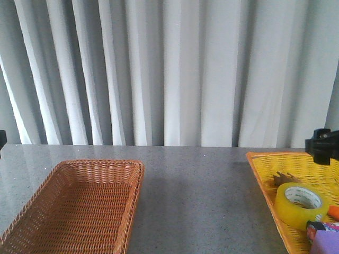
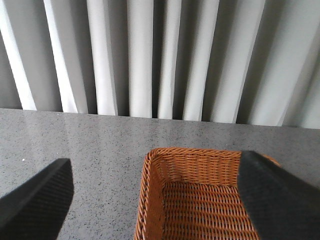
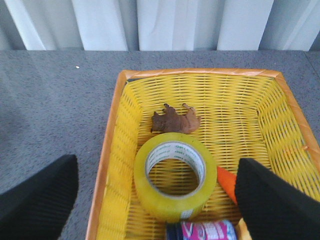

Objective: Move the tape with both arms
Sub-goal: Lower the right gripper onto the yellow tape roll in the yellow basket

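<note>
Your wide roll of translucent yellow packing tape with its white printed core lies flat, hole upward, inside the yellow woven plastic basket with an orange rim on the right side of the grey speckled table. Just behind the roll, near the basket's far wall, you have a small brown toy animal figure. An orange object sits just beside the roll, and a dark can-like item with a pink label lies close against the roll's near side; both are cut off, so you cannot identify them further. Your right gripper hangs above that basket with its two black fingers spread wide and nothing between them; the roll shows in the gap, well below. On the table's left side sits the brown woven wicker basket, rectangular, with nothing in it. Your left gripper hangs over its near-left corner, jaws likewise wide apart and holding nothing. Pale pleated curtains close off the view behind the table.
</note>
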Available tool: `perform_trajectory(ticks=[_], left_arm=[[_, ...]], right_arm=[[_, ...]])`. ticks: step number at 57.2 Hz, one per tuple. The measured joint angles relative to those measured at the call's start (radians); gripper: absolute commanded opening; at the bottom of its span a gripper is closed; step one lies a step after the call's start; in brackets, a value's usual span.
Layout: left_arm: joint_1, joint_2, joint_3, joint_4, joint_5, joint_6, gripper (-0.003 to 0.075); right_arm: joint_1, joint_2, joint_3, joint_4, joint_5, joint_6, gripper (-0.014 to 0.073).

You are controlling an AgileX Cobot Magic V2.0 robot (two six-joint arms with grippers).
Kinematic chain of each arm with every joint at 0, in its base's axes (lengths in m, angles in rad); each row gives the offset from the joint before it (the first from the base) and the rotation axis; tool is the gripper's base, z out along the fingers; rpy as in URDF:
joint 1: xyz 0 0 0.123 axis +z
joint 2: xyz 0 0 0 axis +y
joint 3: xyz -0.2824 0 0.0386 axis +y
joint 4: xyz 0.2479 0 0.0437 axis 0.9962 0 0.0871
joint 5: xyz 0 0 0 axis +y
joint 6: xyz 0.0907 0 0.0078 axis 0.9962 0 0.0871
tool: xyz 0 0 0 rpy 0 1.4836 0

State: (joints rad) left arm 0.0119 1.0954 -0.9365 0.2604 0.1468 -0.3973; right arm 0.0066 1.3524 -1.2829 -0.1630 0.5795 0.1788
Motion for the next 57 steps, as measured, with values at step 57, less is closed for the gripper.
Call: perform_trajectory(ticks=[57], left_arm=[[0.000,0.084,0.000,-0.001,0.068,0.000,0.0583]], right_arm=[[-0.205,0.695,-0.502,0.224,0.370,-0.336,0.0538]])
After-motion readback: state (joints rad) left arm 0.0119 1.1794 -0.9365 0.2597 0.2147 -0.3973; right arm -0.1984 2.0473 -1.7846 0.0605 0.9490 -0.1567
